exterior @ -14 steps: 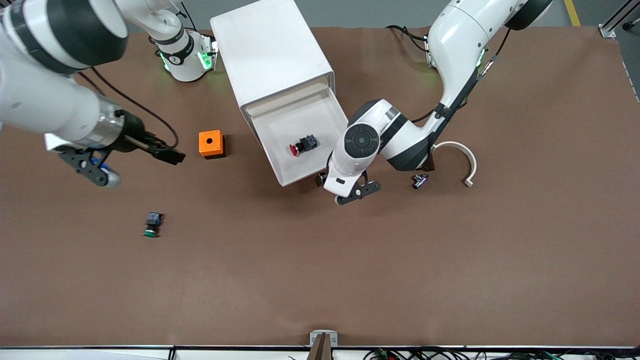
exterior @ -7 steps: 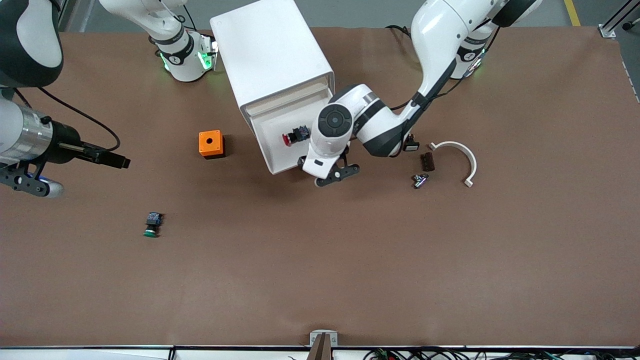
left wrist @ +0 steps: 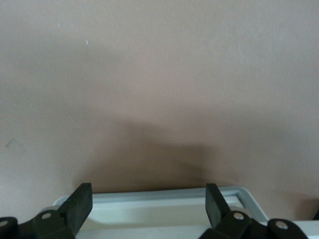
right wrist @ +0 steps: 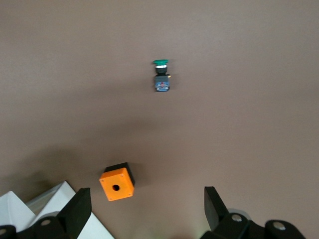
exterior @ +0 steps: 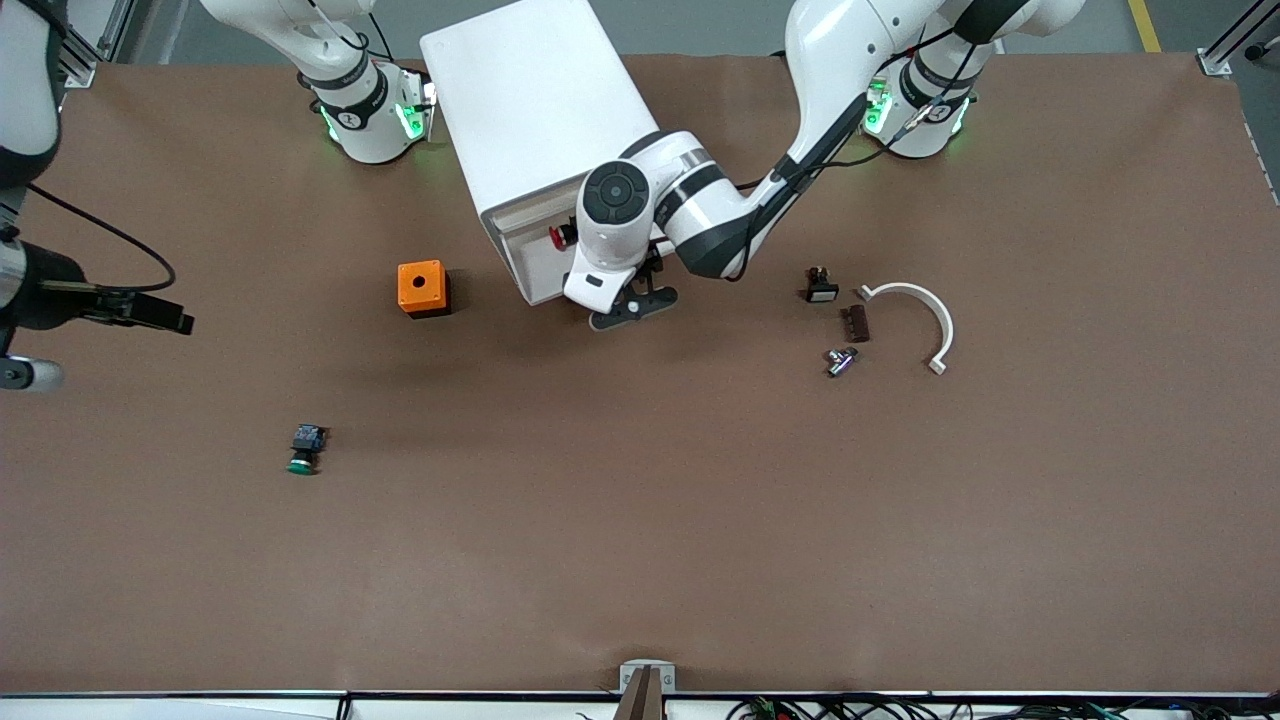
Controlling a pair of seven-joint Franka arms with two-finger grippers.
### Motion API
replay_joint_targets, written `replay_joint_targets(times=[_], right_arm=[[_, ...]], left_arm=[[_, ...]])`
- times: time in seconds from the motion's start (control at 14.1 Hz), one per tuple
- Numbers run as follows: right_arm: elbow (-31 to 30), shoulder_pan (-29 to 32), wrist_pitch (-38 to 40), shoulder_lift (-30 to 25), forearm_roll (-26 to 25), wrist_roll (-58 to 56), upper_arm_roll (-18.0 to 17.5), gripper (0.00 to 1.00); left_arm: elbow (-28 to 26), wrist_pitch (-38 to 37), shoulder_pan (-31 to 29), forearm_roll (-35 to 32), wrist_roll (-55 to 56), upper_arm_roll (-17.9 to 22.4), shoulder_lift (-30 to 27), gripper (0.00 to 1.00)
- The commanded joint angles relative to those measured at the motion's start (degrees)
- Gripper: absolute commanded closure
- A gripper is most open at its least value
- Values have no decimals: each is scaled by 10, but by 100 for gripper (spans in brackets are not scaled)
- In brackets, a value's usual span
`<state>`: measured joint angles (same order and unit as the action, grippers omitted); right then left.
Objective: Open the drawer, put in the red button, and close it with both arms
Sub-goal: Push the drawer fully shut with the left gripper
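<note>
An orange box (exterior: 423,288) with a round hole on top sits toward the right arm's end. Nearer the camera lies a green-capped switch (exterior: 304,449). Toward the left arm's end, a white curved bracket (exterior: 925,315), a brown block (exterior: 854,323), a small metal fitting (exterior: 839,361) and a little black part (exterior: 820,286) cluster together.
</note>
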<state>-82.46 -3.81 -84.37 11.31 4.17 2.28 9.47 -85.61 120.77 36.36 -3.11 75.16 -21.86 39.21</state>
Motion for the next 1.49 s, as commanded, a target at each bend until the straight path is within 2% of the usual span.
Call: replay_joint_targets(times=[0.0, 0.07, 0.35, 0.92, 1.06, 1.28, 1.42], right_arm=[[-91, 19, -45, -79, -24, -22, -11, 0], [-118, 19, -67, -99, -28, -22, -11, 0], [-73, 16, -59, -87, -27, -15, -14, 0], [-61, 14, -59, -87, -28, -19, -15, 0], [-53, 14, -59, -87, -28, -19, -15, 0], [-51, 17, -59, -88, -29, -19, -15, 0], [-49, 17, -59, -88, -29, -17, -15, 0]], left_arm=[[-3, 4, 21, 8, 20, 0, -3, 0], [-3, 4, 25, 22, 28, -3, -3, 0], [-3, 4, 25, 45, 34, -27, -5, 0], [-4, 4, 25, 70, 33, -44, -3, 0], [-2, 4, 11, 69, 13, -42, -6, 0], [1, 3, -55, 69, -66, -43, -9, 0], [3, 3, -87, 69, -78, -43, -10, 0]])
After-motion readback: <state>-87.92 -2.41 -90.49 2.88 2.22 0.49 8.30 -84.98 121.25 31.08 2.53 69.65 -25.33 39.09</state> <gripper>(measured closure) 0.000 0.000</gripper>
